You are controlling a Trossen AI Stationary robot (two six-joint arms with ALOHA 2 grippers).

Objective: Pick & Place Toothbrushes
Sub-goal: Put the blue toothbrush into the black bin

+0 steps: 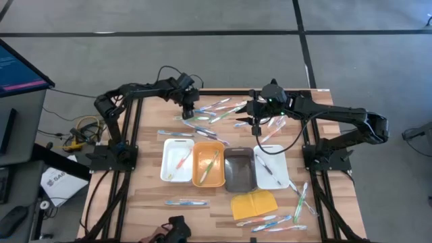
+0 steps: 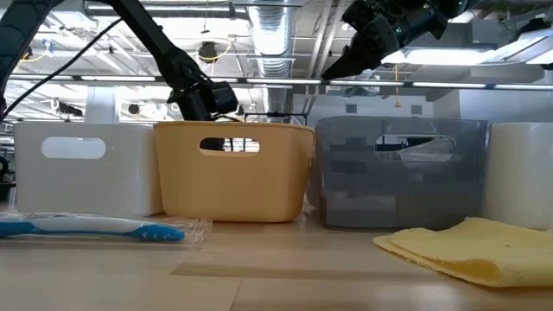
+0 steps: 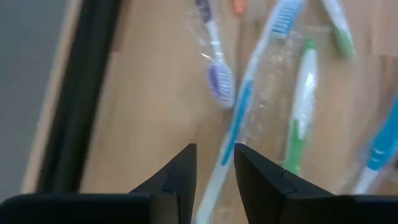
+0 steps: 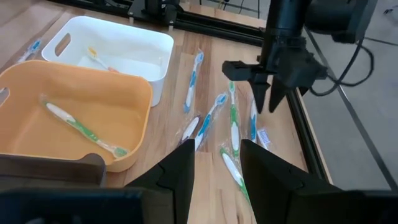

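While both arms hover over the far end of the table (image 1: 145, 202), four trays sit in a row mid-table: white tray (image 1: 177, 160) with an orange toothbrush (image 1: 183, 160), orange tray (image 1: 208, 164) with a green toothbrush (image 4: 84, 132), grey tray (image 1: 238, 169), second white tray (image 1: 271, 169). Yellow pad (image 1: 254, 202) lies in front of them. Loose toothbrushes (image 1: 214, 111) are scattered behind the trays, more near the front edge. Left gripper (image 1: 190, 108) hangs over the scatter, fingers narrowly parted, empty. Right gripper (image 1: 256, 125) hangs beside it, slightly open, empty
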